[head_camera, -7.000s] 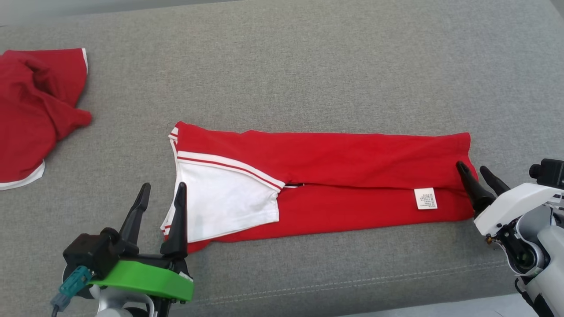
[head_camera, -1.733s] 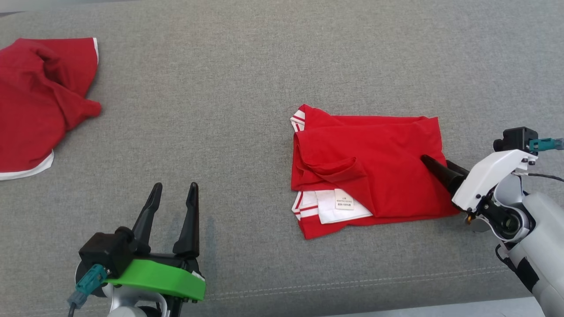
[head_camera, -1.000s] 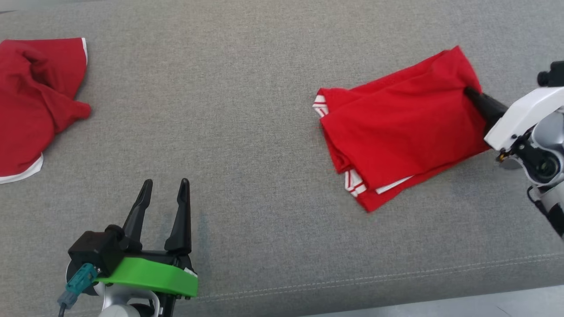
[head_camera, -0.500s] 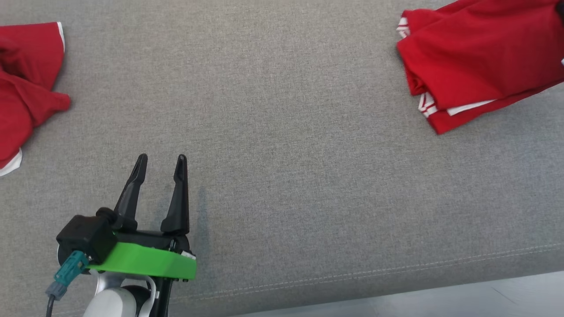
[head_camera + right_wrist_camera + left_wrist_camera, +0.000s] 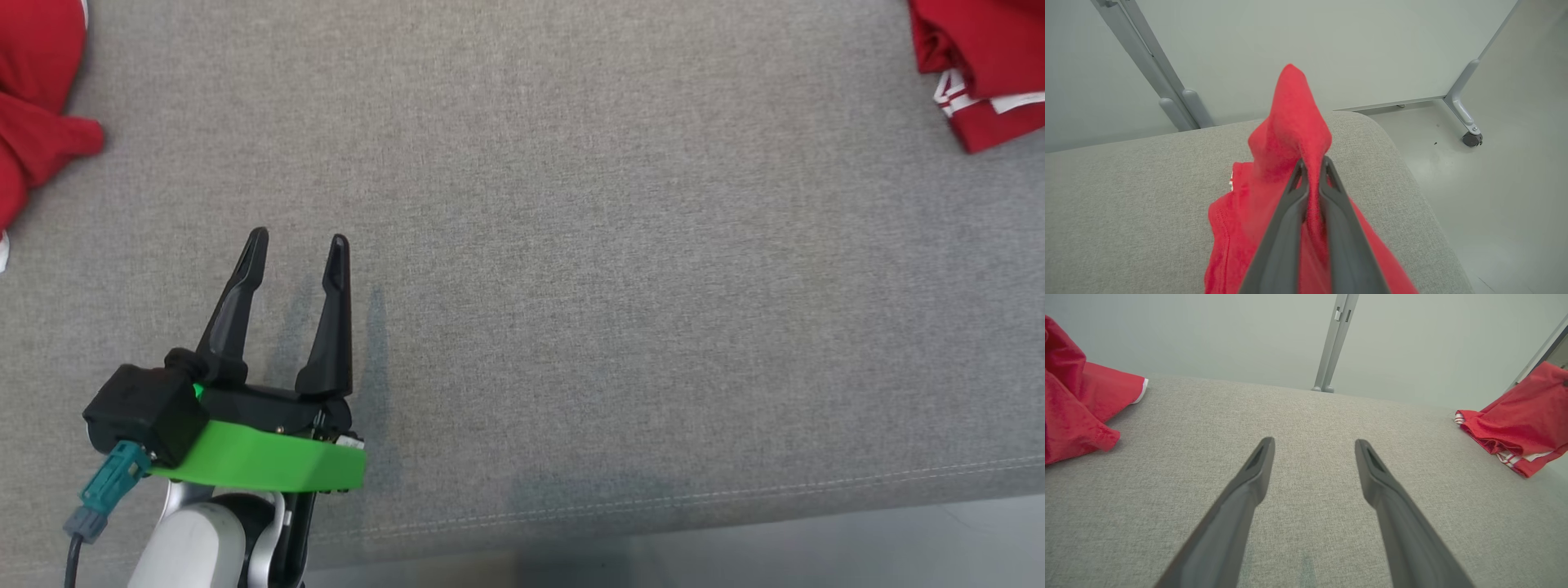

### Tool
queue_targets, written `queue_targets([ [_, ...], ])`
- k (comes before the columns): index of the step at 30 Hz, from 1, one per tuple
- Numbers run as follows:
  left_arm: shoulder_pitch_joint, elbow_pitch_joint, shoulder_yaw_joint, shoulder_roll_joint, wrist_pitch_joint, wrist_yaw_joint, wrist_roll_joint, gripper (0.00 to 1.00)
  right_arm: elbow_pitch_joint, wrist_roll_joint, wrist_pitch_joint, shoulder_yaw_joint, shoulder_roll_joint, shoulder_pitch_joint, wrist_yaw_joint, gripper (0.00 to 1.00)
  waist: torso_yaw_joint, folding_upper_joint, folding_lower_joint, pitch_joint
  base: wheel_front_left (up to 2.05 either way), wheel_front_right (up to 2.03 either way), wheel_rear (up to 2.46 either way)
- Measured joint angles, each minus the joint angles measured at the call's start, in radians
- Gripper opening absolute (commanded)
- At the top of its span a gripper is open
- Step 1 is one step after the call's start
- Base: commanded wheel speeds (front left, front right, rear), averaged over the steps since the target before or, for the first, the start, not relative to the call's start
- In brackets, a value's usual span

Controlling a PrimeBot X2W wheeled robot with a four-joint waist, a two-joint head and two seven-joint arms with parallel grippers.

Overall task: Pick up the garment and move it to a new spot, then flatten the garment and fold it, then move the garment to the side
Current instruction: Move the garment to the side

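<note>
The folded red garment (image 5: 984, 73) with white striped trim lies at the head view's top right corner, on the grey cushion (image 5: 571, 269). In the right wrist view my right gripper (image 5: 1312, 165) is shut on a pinched ridge of the garment (image 5: 1290, 134), which rises above the fingertips near the cushion's far right end. The left wrist view has the garment (image 5: 1523, 424) partly lifted at the right. My left gripper (image 5: 298, 245) stands open over bare cushion at the lower left, holding nothing; its fingers (image 5: 1257, 469) are spread wide.
A second red garment (image 5: 37, 122) lies crumpled at the far left (image 5: 1081, 404). The cushion's front seam (image 5: 735, 494) and edge run along the bottom, with pale floor (image 5: 1506, 183) beyond the right end. A wheeled grey screen frame (image 5: 1461, 110) stands behind.
The garment, held by my right gripper, has travelled further right and away, now mostly out of the head view, which has also shifted. My left gripper stays open but has moved a little.
</note>
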Motion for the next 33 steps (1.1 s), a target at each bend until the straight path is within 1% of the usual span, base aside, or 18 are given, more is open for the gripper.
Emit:
queue_targets([
  [4,-0.015,-0.012,-0.007,0.000,0.007,0.000,0.009,1.00,0.027,-0.028,-0.002,0.015,-0.005,-0.013,-0.018,0.00,0.011,0.0000,0.0000,0.040,0.00,0.00,0.00],
  [8,-0.035,-0.021,-0.010,0.000,0.007,0.000,0.012,1.00,0.059,-0.088,-0.028,0.042,-0.013,-0.016,-0.041,0.00,0.019,0.0000,0.0000,0.075,0.00,0.00,0.00],
  [10,-0.041,-0.021,-0.012,0.000,0.007,0.000,0.016,1.00,0.081,-0.122,-0.040,0.055,-0.017,-0.016,-0.045,0.00,0.022,0.0000,0.0000,0.090,0.00,0.00,0.00],
  [11,-0.043,-0.018,-0.015,0.000,0.007,0.000,0.016,1.00,0.092,-0.130,-0.050,0.058,-0.017,-0.016,-0.054,0.05,0.023,0.0000,0.0000,0.095,0.00,0.00,0.00],
  [12,-0.044,-0.017,-0.017,0.000,0.007,0.000,0.016,1.00,0.103,-0.135,-0.056,0.058,-0.017,-0.016,-0.062,0.28,0.024,0.0000,0.0000,0.100,0.00,0.00,0.00],
  [13,-0.045,-0.015,-0.018,0.000,0.007,0.000,0.016,1.00,0.111,-0.139,-0.062,0.059,-0.017,-0.016,-0.062,0.67,0.024,0.0000,0.0000,0.103,0.00,0.00,0.00],
  [14,-0.046,-0.014,-0.019,0.000,0.007,0.000,0.016,1.00,0.117,-0.140,-0.068,0.060,-0.016,-0.016,-0.062,1.00,0.025,0.0000,0.0000,0.106,0.00,0.00,0.00],
  [16,-0.047,-0.012,-0.019,0.001,0.007,0.000,0.016,1.00,0.130,-0.142,-0.081,0.058,-0.009,-0.016,-0.069,1.00,0.025,0.0000,0.0000,0.109,0.00,0.00,0.00],
  [26,-0.048,0.004,-0.018,0.003,0.007,0.000,0.021,1.00,0.205,-0.142,-0.125,0.044,0.046,-0.014,-0.078,1.00,0.019,0.0000,0.0000,0.105,0.00,0.00,0.00],
  [30,-0.048,0.006,-0.018,0.003,0.007,0.000,0.024,1.00,0.237,-0.172,-0.147,0.050,0.036,-0.014,-0.079,1.00,0.017,0.0000,0.0000,0.098,0.00,0.00,0.00],
  [33,-0.048,0.007,-0.017,0.004,0.007,0.000,0.024,1.00,0.254,-0.186,-0.175,0.048,0.033,-0.014,-0.086,1.00,0.015,0.0000,0.0000,0.094,0.00,0.00,0.00],
])
